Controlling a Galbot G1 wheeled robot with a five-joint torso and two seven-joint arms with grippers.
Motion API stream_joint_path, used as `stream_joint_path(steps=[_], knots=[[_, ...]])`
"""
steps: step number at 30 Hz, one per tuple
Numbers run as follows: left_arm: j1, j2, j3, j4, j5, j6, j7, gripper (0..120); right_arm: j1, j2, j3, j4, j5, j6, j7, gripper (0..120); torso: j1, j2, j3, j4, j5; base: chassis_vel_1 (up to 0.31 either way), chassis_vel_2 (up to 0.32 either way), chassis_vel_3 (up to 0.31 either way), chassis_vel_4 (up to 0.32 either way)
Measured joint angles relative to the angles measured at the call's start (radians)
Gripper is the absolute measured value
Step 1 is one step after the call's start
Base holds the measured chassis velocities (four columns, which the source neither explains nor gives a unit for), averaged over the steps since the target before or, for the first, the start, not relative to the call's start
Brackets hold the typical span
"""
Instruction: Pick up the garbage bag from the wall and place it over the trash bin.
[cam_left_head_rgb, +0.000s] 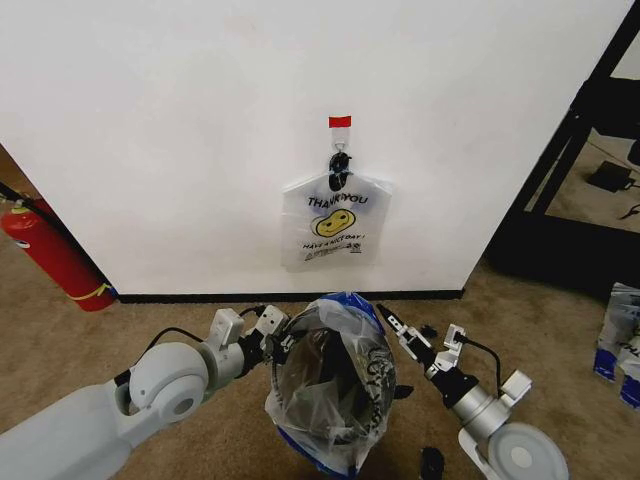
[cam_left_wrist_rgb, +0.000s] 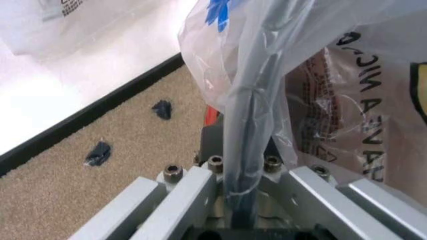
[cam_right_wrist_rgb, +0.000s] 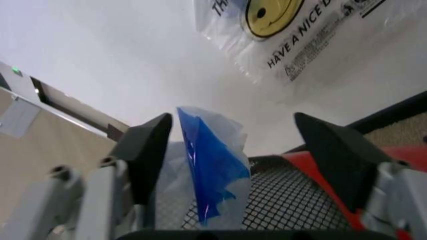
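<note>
Plastic drapes over the trash bin (cam_left_head_rgb: 335, 400) on the carpet just in front of the wall (cam_left_head_rgb: 200, 130): the garbage bag (cam_left_head_rgb: 330, 375), translucent with blue patches along its edge, sits pulled over the bin's rim, its printed side facing the right arm. The left gripper (cam_left_head_rgb: 275, 345) is at the bag's left edge, and in the left wrist view its fingers (cam_left_wrist_rgb: 183, 192) press together on a gathered fold of the bag's plastic. The right gripper (cam_left_head_rgb: 395, 325) is at the bag's upper right edge; in the right wrist view its dark fingers (cam_right_wrist_rgb: 148, 150) stand spread apart, with a blue-tinted flap of the bag beside one of them and the bin's black mesh and red trim between them. Up on the wall a second smiley bag (cam_left_head_rgb: 335, 228) printed "THANK YOU" hangs from a black hook (cam_left_head_rgb: 339, 165) under a red tape strip (cam_left_head_rgb: 340, 121). A red fire extinguisher (cam_left_head_rgb: 50, 255) leans against the wall well to the left, and small dark scraps (cam_left_wrist_rgb: 99, 152) lie on the carpet near the black baseboard.
</note>
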Motion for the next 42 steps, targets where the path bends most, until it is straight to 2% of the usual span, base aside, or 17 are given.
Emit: stream_joint_path(steps=[1,3,4,6,7,9,10,14,17,20,31,42], knots=[[-0.001,0.000,0.000,-0.003,0.000,0.000,-0.001,0,0.000,0.001,-0.004,-0.001,-0.006,-0.001,0.000,67,0.000,0.000,0.000,0.0000,0.0000,0.000,0.000,0.000,0.000],[-0.001,0.000,0.000,-0.003,0.000,0.000,-0.001,0,0.000,0.001,-0.004,-0.001,-0.006,-0.001,0.000,67,0.000,0.000,0.000,0.0000,0.0000,0.000,0.000,0.000,0.000],[-0.001,0.000,0.001,-0.005,0.000,0.000,-0.001,0,0.001,0.002,-0.007,-0.003,-0.011,-0.001,0.000,56,0.000,0.000,0.000,0.0000,0.0000,0.000,0.000,0.000,0.000],[-0.002,0.002,0.001,-0.007,0.000,0.000,-0.003,0,0.001,0.005,-0.012,-0.006,-0.020,-0.002,-0.001,47,0.000,0.000,0.000,0.0000,0.0000,0.000,0.000,0.000,0.000],[-0.002,0.002,0.002,-0.007,0.001,0.000,-0.003,0,0.001,0.006,-0.013,-0.006,-0.022,-0.002,-0.002,47,0.000,0.000,0.000,0.0000,0.0000,0.000,0.000,0.000,0.000],[-0.004,0.002,0.006,-0.007,0.005,0.001,-0.008,0,0.000,0.011,-0.026,-0.008,-0.045,-0.004,-0.006,34,0.000,0.000,0.000,0.0000,0.0000,0.000,0.000,0.000,0.000],[-0.004,0.002,0.006,-0.007,0.005,0.001,-0.008,0,0.000,0.011,-0.026,-0.008,-0.045,-0.004,-0.006,34,0.000,0.000,0.000,0.0000,0.0000,0.000,0.000,0.000,0.000],[-0.013,-0.002,0.017,-0.008,0.005,0.003,-0.012,0,0.007,0.012,-0.035,-0.012,-0.070,-0.012,-0.006,17,0.000,0.000,0.000,0.0001,0.0000,0.000,0.000,0.000,0.000],[-0.015,-0.005,0.019,-0.008,0.005,0.004,-0.014,0,0.006,0.013,-0.035,-0.012,-0.073,-0.013,-0.006,12,0.000,0.000,0.000,0.0000,-0.0001,0.000,0.000,0.000,0.000],[-0.019,-0.009,0.022,-0.008,0.003,0.004,-0.017,0,0.002,0.013,-0.035,-0.013,-0.074,-0.014,-0.008,0,0.000,0.000,0.000,0.0000,0.0000,0.000,0.000,0.000,0.000],[-0.016,-0.011,0.006,-0.006,-0.003,0.005,-0.021,0,0.012,0.007,-0.017,-0.028,-0.095,-0.003,-0.003,0,0.000,0.000,0.000,0.0000,0.0000,0.000,0.000,0.000,0.000],[-0.004,-0.008,-0.001,-0.029,-0.009,0.006,-0.026,0,0.058,-0.008,0.014,-0.100,-0.115,0.015,0.019,0,0.000,0.000,0.000,0.0001,0.0000,0.000,0.000,0.000,0.000]])
